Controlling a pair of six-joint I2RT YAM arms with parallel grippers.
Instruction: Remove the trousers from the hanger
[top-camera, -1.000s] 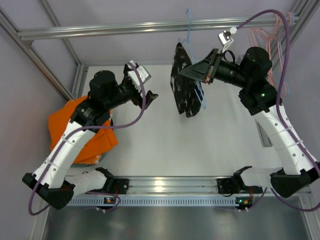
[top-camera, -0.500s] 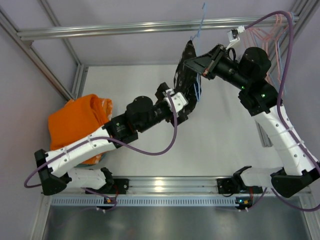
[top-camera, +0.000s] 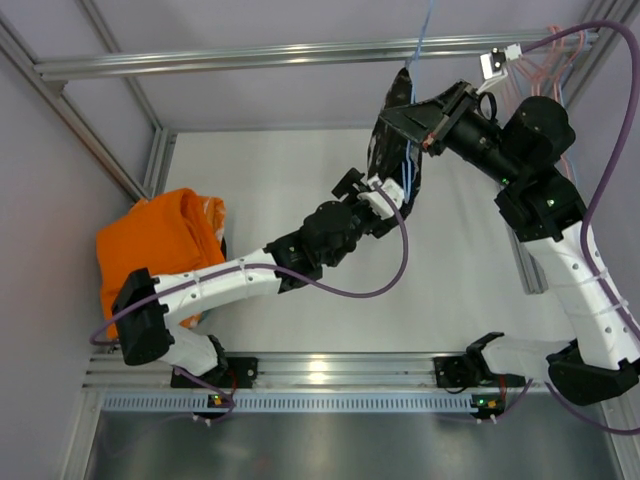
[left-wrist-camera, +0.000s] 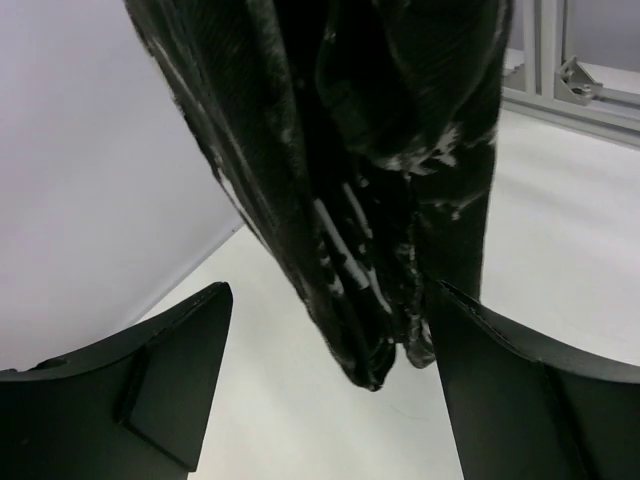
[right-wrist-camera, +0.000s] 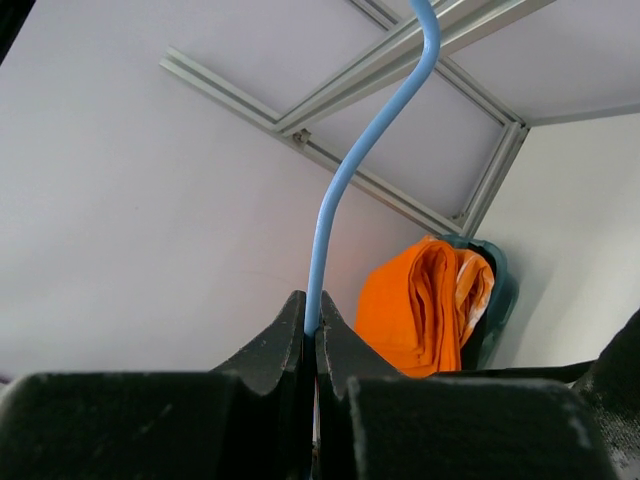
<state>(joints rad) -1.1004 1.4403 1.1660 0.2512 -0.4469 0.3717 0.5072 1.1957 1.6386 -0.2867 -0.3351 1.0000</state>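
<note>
Right tool (right-wrist-camera: 312, 325) is shut tight on the side of the hanger (right-wrist-camera: 345, 190), well below the hook, and holds it up above the far part of the table (top-camera: 250, 180). Trousers (left-wrist-camera: 340, 180) hang from the hanger as a folded strip, long axis approx. vertical, lower end free. Left tool (left-wrist-camera: 328, 320) is wide open w/ nothing in it. Its two fingers stand on either side of that lower end, i.e. the fabric lies straight ahead, between them. If it touches the right finger I cannot tell. Left arm is so the nearer one. Next move, I judge: close on the fabric and draw it down, away from the hanger.
</note>
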